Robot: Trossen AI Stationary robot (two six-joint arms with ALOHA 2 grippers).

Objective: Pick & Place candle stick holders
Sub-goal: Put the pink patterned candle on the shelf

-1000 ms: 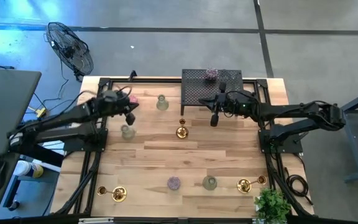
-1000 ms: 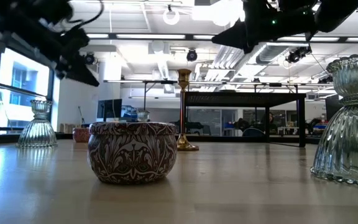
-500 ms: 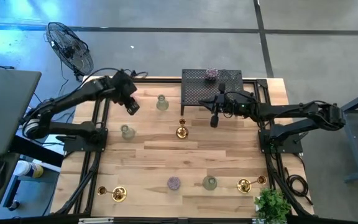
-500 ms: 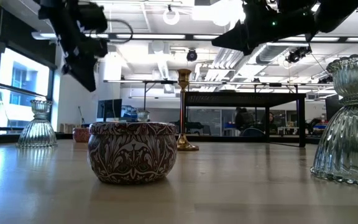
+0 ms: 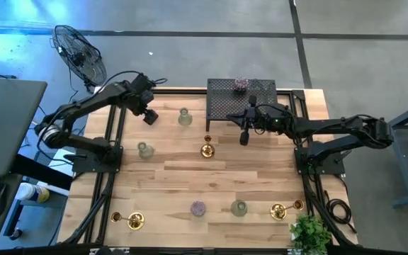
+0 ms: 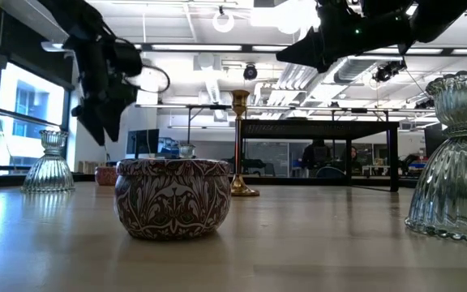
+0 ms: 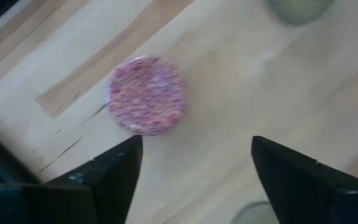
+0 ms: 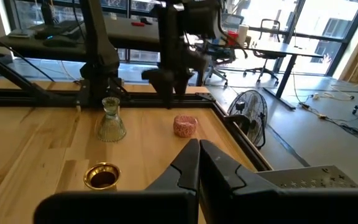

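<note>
A patterned purple cup [image 6: 173,197] sits nearest the desk's [image 5: 261,170] front edge, with a brass holder [image 5: 207,149] mid-desk. Farther back, the left gripper [image 5: 149,117], fingers apart, hovers above the pink cup [image 7: 146,94] at the far left. The right gripper [image 5: 244,137], fingers together, hangs before the black rack [image 5: 241,99].

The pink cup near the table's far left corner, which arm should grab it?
Left. Its open pincer hangs right above the pink cup, while the right pincer, shut, sits across the table by the black rack.
</note>
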